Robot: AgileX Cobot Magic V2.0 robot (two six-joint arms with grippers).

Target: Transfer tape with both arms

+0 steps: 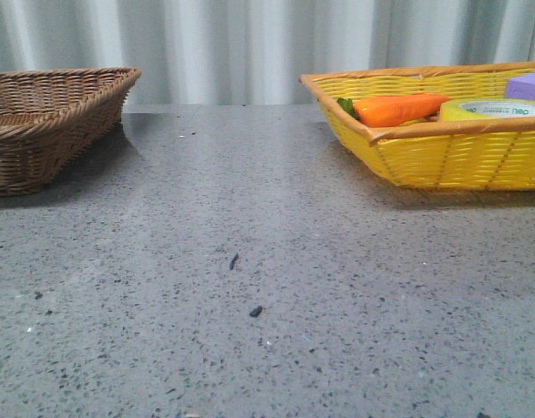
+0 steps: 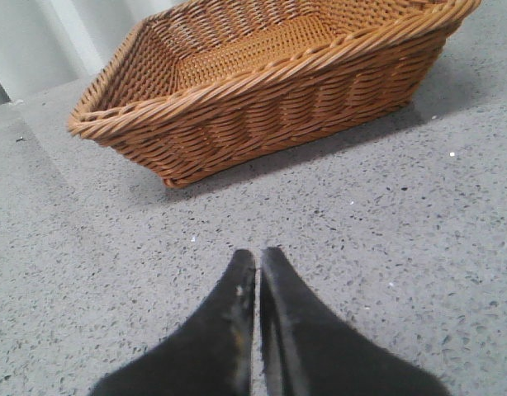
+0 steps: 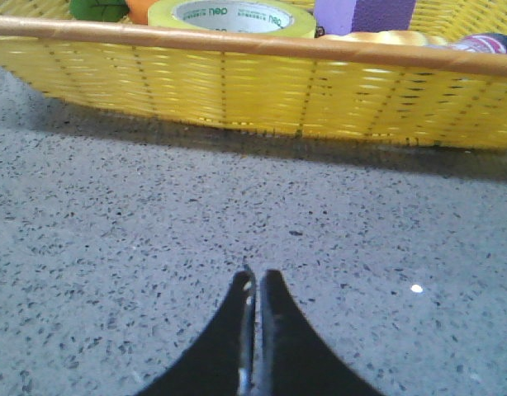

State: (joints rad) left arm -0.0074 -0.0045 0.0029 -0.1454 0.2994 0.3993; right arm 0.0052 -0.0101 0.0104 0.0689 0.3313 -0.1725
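Grey speckled table (image 1: 250, 261) fills the front view, with both baskets cut off at the frame edges. At upper right, the yellow basket (image 1: 442, 161) holds the tape (image 1: 494, 110), a carrot (image 1: 398, 108) and a purple block (image 1: 527, 84). At upper left, the brown basket (image 1: 41, 131) shows nothing inside. The left gripper (image 2: 258, 262) and right gripper (image 3: 253, 280) are each pressed together, holding nothing.

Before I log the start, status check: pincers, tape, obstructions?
Left pincer shut, empty. Right pincer shut, empty. Tape in yellow basket beside carrot. Nothing blocking.

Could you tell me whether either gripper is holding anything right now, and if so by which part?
Nothing is held: the left gripper and right gripper are shut empty above the table, and the tape lies in the yellow basket.
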